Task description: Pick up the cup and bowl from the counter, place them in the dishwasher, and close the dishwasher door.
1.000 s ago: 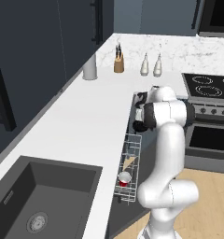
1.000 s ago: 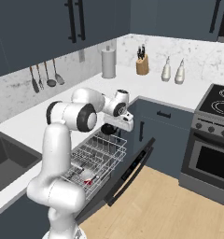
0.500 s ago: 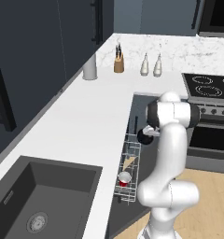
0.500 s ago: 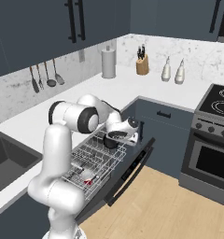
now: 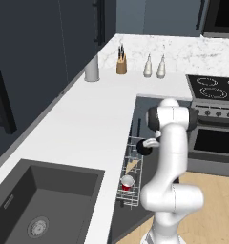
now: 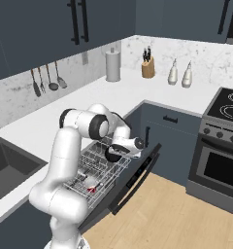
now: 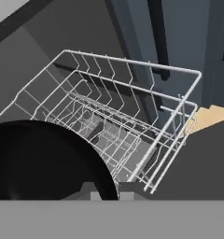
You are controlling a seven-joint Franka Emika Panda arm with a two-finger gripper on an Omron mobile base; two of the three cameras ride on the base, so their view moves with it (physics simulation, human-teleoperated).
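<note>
My gripper is shut on the rim of the black bowl, holding it just above the white wire rack of the open dishwasher. In the hand view the bowl fills the lower left beside the gripper, with the rack below. In the left base view the bowl hangs from the gripper over the rack. The red cup lies in the rack's near end, and shows as the cup from the right. The dishwasher door hangs open and lowered. The white counter lies to the left.
A grey canister, knife block and two bottles stand at the counter's back. The stove and oven are to the right, and the dark sink is near left. Utensils hang on the backsplash.
The arm has swung the bowl away from the counter edge, lowering it until it hangs over the pulled-out rack. The cup and door have not moved.
</note>
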